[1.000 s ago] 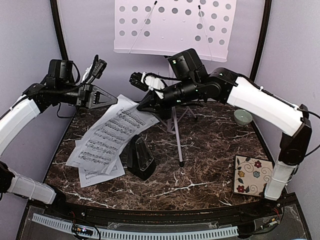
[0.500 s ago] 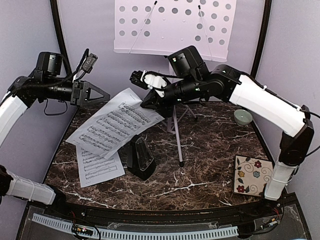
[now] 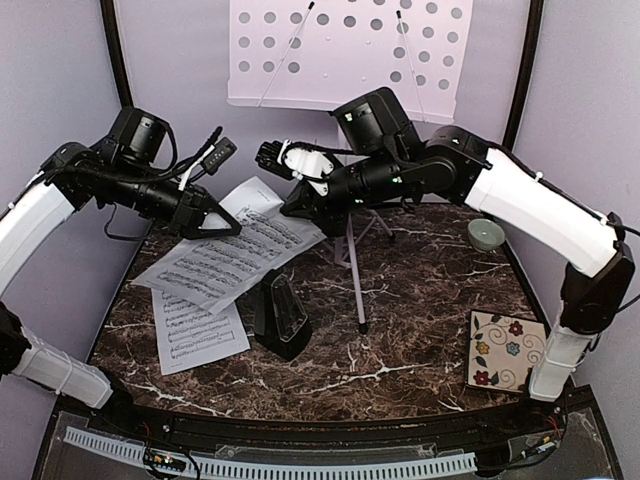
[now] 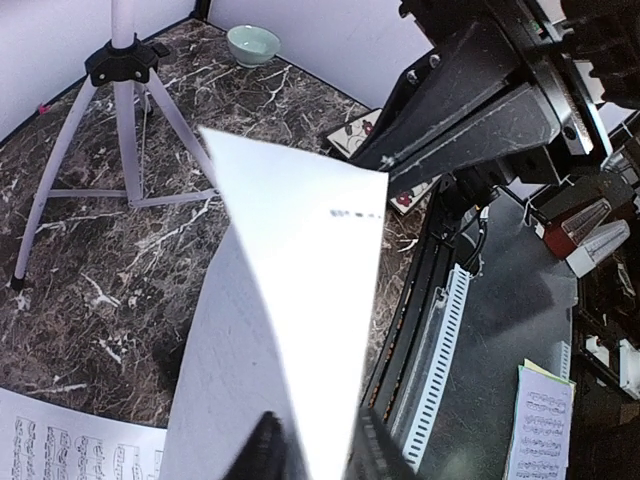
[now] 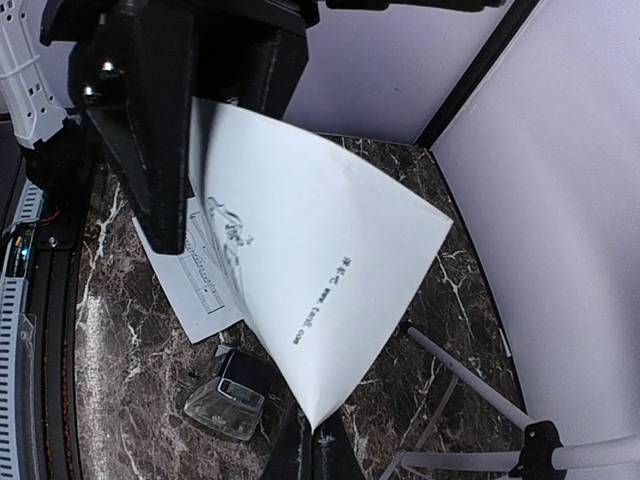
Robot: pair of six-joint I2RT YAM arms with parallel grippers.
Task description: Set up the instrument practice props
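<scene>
- The music stand (image 3: 340,62) is up on its tripod at the back of the table (image 3: 430,310). Its dotted desk is bare, so in my judgement the main job is not yet done.
- One music sheet (image 3: 232,255) hangs in the air, slanting between my two arms, left of the stand's pole and well below the desk.
- My right pincer (image 3: 291,211) is clenched on that sheet's far corner.
- My left pincer (image 3: 221,228) is at the sheet's near edge with its fingers parted, one on each side of the paper, and it doesn't look clamped on it.
- The second sheet (image 3: 195,336) lies flat on the table, partly under the raised one.
- The black metronome (image 3: 282,316) stands upright just right of the flat sheet, in front of the pole.
- The flowered tile (image 3: 508,350) sits at the near right, well clear.
- The small green bowl (image 3: 486,234) sits at the far right, under my right arm.
- The tripod legs and the metronome crowd the lift path, and my right arm crosses in front of the stand.
</scene>
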